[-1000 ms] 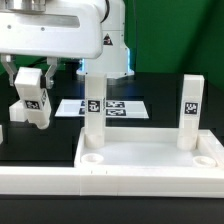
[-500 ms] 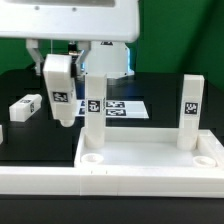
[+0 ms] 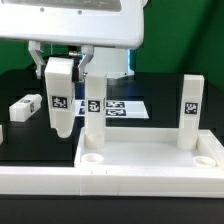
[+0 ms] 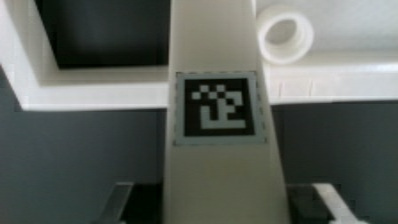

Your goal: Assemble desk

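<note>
One leg is clamped upright in the gripper — moved sideways since a moment ago — at the exterior view's left of the desk top.

Exterior view: arm cut off by upper edge, only lower housing shows. Marker board partly hidden behind upright leg; board's tags too small to read. Long white rail cropped at exterior view's left edge.

Wrist view: held leg runs out of picture at both ends. Its tag blurred. Gripper fingers cropped at edge, contact with leg hard to make out.
</note>
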`<state>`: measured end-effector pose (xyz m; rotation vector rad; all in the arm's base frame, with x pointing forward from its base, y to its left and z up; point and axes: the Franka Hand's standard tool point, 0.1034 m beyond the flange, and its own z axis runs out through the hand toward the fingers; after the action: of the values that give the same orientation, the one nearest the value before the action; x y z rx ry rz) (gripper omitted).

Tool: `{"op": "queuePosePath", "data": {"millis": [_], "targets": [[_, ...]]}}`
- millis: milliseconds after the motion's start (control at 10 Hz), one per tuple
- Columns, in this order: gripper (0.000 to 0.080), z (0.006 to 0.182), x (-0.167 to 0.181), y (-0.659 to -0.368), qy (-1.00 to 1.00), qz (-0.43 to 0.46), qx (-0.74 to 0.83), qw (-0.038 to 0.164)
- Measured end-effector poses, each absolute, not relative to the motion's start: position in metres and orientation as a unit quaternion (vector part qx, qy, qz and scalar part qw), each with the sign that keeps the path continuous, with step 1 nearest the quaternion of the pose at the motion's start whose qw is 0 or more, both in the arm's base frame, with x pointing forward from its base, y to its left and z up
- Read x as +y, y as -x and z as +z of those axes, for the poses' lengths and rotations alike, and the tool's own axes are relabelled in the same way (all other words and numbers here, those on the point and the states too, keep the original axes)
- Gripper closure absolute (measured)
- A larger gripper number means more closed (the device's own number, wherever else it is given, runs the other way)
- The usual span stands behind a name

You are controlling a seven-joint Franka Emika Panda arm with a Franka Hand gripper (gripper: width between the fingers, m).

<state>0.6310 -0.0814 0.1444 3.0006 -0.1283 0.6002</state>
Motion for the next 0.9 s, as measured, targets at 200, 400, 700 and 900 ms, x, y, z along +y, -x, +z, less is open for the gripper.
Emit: {"op": "queuePosePath", "data": {"millis": [200,400,700,900], "targets": [[0.0509,0.151,-0.048,-0.636,-0.96,0.274,-0.046,0.04],[0.0509,0.151,-0.014,-0.635,-0.956,0.287,-0.046,0.025],[0.0509,0.15,-0.013,-0.636,-0.958,0.283,-0.044,0.024],[0.0509,0.149,0.005,-0.634,-0.956,0.287,-0.056,0.013]]}}
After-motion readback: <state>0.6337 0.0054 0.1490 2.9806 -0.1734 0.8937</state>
